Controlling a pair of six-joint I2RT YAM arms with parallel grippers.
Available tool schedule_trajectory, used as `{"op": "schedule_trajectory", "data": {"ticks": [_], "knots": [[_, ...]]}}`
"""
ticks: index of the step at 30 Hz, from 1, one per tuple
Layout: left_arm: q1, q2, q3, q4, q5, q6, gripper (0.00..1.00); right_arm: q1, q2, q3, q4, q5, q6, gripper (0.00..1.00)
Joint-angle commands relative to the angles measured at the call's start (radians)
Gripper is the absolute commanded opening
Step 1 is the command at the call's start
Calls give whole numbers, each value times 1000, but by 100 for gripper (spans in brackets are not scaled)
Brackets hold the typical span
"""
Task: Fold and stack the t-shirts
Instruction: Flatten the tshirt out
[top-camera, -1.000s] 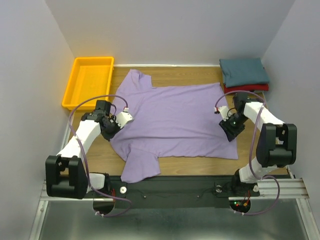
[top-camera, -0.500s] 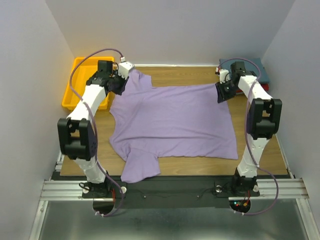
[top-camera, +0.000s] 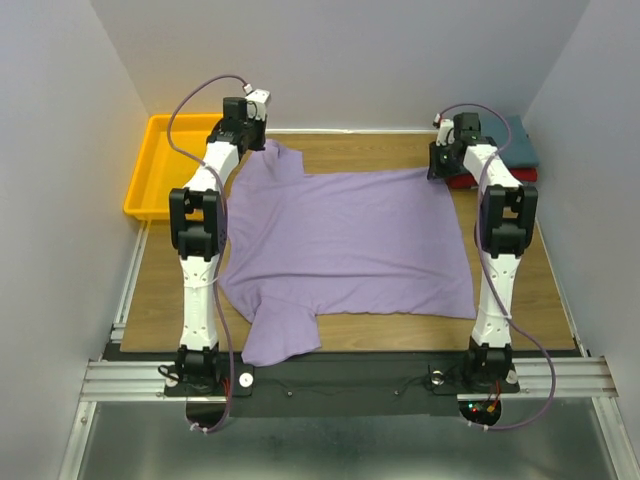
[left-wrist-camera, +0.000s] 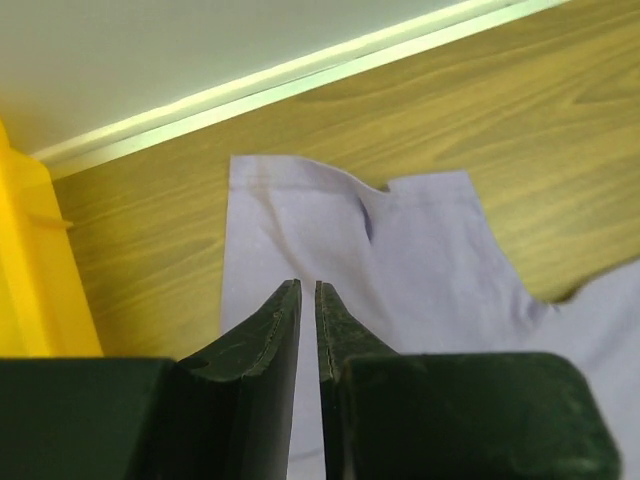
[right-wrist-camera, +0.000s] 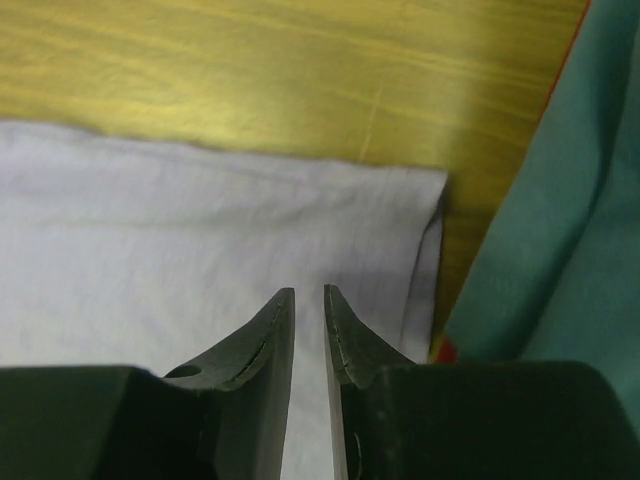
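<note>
The lavender t-shirt (top-camera: 350, 240) lies spread flat across the wooden table. At the far left, my left gripper (top-camera: 246, 140) (left-wrist-camera: 308, 287) hovers over the shirt's far sleeve (left-wrist-camera: 400, 250); its jaws stand a narrow slit apart and no cloth shows pinched. My right gripper (top-camera: 440, 165) (right-wrist-camera: 309, 290) is over the shirt's far right corner (right-wrist-camera: 200, 220), its jaws likewise a thin gap apart. A folded teal t-shirt (top-camera: 520, 150) (right-wrist-camera: 560, 220) rests on a folded red one (top-camera: 515, 175) at the far right, close beside the right gripper.
A yellow-orange tray (top-camera: 150, 180) (left-wrist-camera: 30, 280) sits at the far left, next to the left gripper. Walls enclose the table on three sides. Both arms are stretched out along the table's side edges.
Both arms have reached from mid-table to the far edge, the left to the far sleeve, the right to the far right corner. The right jaws have narrowed.
</note>
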Motion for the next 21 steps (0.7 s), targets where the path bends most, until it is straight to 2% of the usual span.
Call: {"op": "schedule_trajectory", "data": {"ticks": [1,7,18,21], "knots": [[3,67,138,88,-43,-45,23,4,62,69,77,39,48,24],[3,177,201,93,-107,-22,23,12,120,85,81,105,41,23],[10,260,239,-100,-213,143,17,13,109,-12,75,170,-18,22],[30,254,227,-144,-207,124,15,13,99,-33,66,219,-40,21]]}}
